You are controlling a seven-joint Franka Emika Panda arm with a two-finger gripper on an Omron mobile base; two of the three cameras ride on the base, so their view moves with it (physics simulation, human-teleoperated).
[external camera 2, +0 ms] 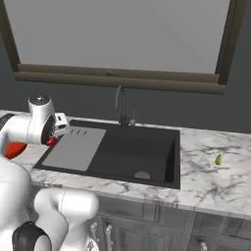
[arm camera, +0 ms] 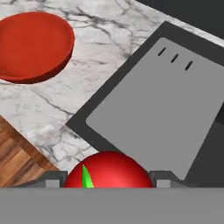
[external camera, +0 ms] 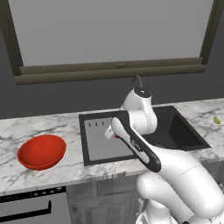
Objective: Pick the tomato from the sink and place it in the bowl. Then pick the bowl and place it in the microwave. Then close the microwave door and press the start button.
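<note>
Gripper: in your hand view the gripper (arm camera: 108, 179) has the tomato (arm camera: 109, 170) wedged between its two dark fingertips, jaws closed on it; the green stem faces the camera.
Tomato: held in the air above the grey drainboard (arm camera: 162, 109), clear of the sink (external camera: 179, 131) basin; in your left base view a sliver of red (external camera: 116, 136) shows beside the wrist.
Bowl: the red bowl (external camera: 42, 152) sits upright on the marble counter (external camera: 26, 127), left of the sink and well apart from the gripper.
Sink: black basin with a round drain (external camera 2: 142, 175); the faucet (external camera 2: 120, 105) stands behind it.
Counter, right side: a small green object (external camera 2: 218, 159) lies near the sink's right edge; you cannot tell what it is.
</note>
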